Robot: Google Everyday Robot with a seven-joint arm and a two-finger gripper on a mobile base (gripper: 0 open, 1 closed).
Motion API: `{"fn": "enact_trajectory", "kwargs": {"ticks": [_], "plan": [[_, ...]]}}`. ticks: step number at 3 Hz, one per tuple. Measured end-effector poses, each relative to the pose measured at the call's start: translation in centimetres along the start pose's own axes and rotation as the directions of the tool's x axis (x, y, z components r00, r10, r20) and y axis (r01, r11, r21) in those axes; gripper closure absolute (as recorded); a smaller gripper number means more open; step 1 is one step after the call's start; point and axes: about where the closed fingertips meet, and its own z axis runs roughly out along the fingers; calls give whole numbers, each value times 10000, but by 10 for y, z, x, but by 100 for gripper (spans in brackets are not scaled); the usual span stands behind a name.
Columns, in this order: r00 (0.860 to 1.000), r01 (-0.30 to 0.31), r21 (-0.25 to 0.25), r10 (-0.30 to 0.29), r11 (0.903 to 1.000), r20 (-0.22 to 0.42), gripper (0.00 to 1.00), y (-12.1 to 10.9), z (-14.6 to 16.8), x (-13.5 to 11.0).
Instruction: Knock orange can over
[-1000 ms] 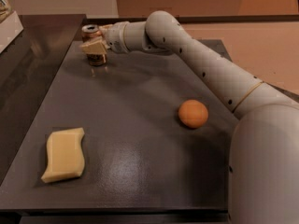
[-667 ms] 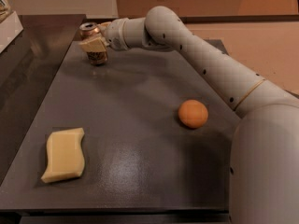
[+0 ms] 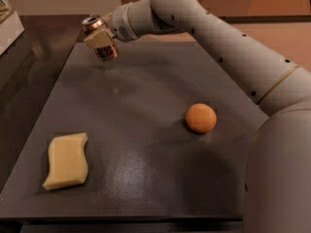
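The orange can (image 3: 107, 52), brownish-orange with a silver top rim, is at the far left of the dark table (image 3: 146, 188). It is tilted, with its top leaning to the left and back. My gripper (image 3: 99, 38) reaches in from the right and is shut on the can. One pale finger (image 3: 97, 35) lies across the can's front. The other finger is hidden behind the can.
A round orange fruit (image 3: 200, 118) lies right of the table's middle. A yellow sponge (image 3: 66, 160) lies at the front left. A white box edge (image 3: 8, 27) shows at the far left. My arm (image 3: 233, 42) spans the right side.
The can stood upright in my gripper before. Now it is tilted, its top leaning left, and the gripper wrist has turned with it.
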Motion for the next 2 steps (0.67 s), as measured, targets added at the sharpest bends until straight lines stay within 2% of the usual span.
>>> {"fn": "enact_trajectory", "kwargs": {"ticks": [1, 2], "plan": [[9916, 218, -360, -262, 9991, -1264, 100, 16, -24, -2], [9663, 416, -1104, -681, 9930, -2484, 100, 35, -46, 6]]}}
